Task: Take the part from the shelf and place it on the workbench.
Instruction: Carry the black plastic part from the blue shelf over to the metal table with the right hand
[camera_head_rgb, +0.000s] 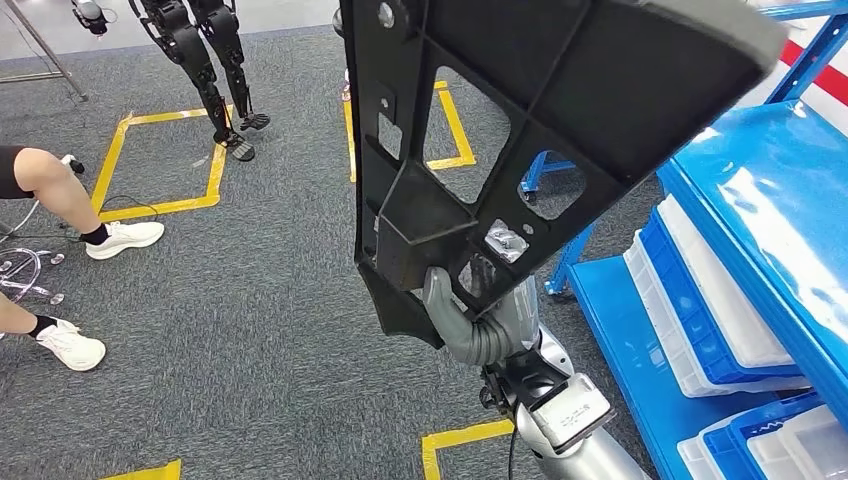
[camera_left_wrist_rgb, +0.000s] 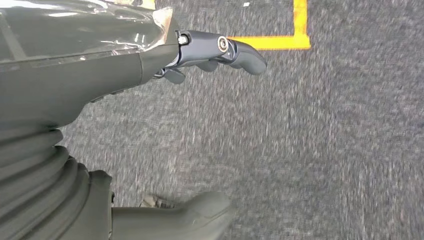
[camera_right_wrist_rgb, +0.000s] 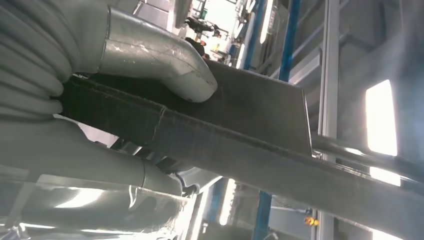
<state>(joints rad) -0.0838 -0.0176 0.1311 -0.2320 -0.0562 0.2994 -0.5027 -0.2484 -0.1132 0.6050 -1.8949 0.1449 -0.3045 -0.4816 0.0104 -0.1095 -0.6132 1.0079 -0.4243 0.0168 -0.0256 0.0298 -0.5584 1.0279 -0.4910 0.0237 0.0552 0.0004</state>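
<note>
A large black ribbed plastic part (camera_head_rgb: 500, 130) with cut-out openings is held up in front of me, reaching past the top of the head view. My right hand (camera_head_rgb: 475, 305) grips its lower end, thumb on the near face. In the right wrist view the grey thumb (camera_right_wrist_rgb: 165, 65) presses on the dark part (camera_right_wrist_rgb: 260, 140) while the other fingers clamp it from the other side. My left hand (camera_left_wrist_rgb: 150, 115) hangs over the grey carpet, holding nothing, its dark fingers (camera_left_wrist_rgb: 225, 52) slightly bent and apart from the thumb.
A blue shelf (camera_head_rgb: 760, 220) with blue and white bins (camera_head_rgb: 700, 310) stands at my right. Yellow floor squares (camera_head_rgb: 160, 160) mark the grey carpet. A seated person's legs and white shoes (camera_head_rgb: 60, 240) are at the left. Another robot's legs (camera_head_rgb: 215, 70) stand at the back.
</note>
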